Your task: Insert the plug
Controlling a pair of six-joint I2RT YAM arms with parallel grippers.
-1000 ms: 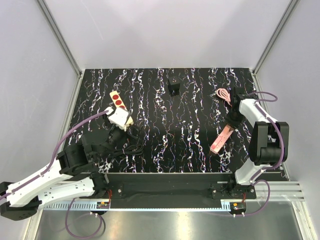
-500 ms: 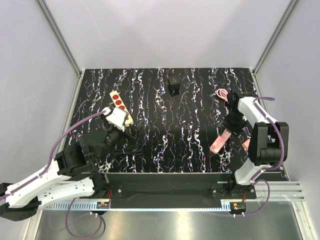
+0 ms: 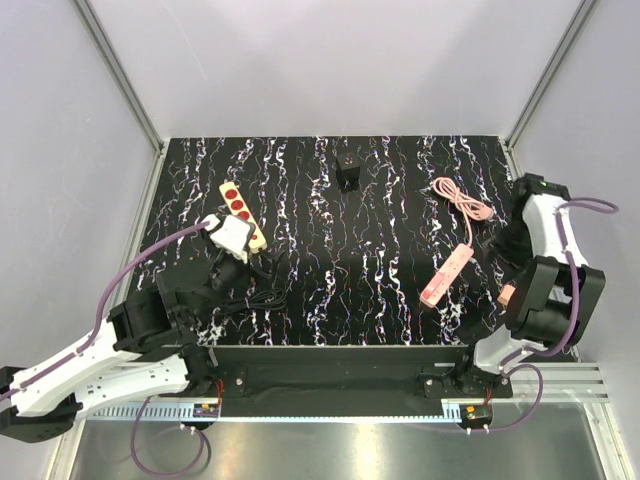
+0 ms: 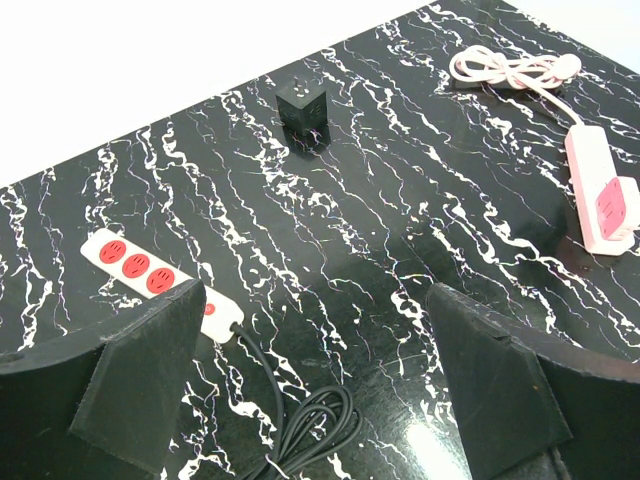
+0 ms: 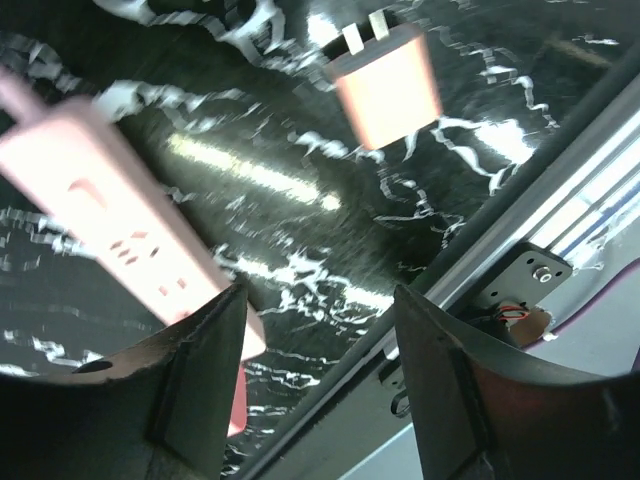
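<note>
A pink power strip point(image 3: 446, 274) lies at the right of the black marbled table, its cord point(image 3: 458, 196) coiled behind it. In the right wrist view the strip point(image 5: 120, 245) is at the left and the pink two-prong plug point(image 5: 385, 85) lies loose on the table by the right edge point(image 3: 507, 295). My right gripper point(image 3: 507, 262) point(image 5: 320, 390) is open and empty, above the table edge, between strip and plug. My left gripper point(image 3: 225, 270) point(image 4: 320, 400) is open and empty over a black cord.
A white power strip with red sockets point(image 3: 236, 205) point(image 4: 140, 275) lies at the left, its black cord point(image 4: 300, 435) coiled in front. A small black cube point(image 3: 347, 175) point(image 4: 301, 103) stands at the back middle. A metal rail point(image 5: 520, 215) runs along the table's right edge.
My right gripper has drawn away from the pink power strip toward the right edge. The pink plug now lies loose beside the right arm. The left arm has hardly moved.
</note>
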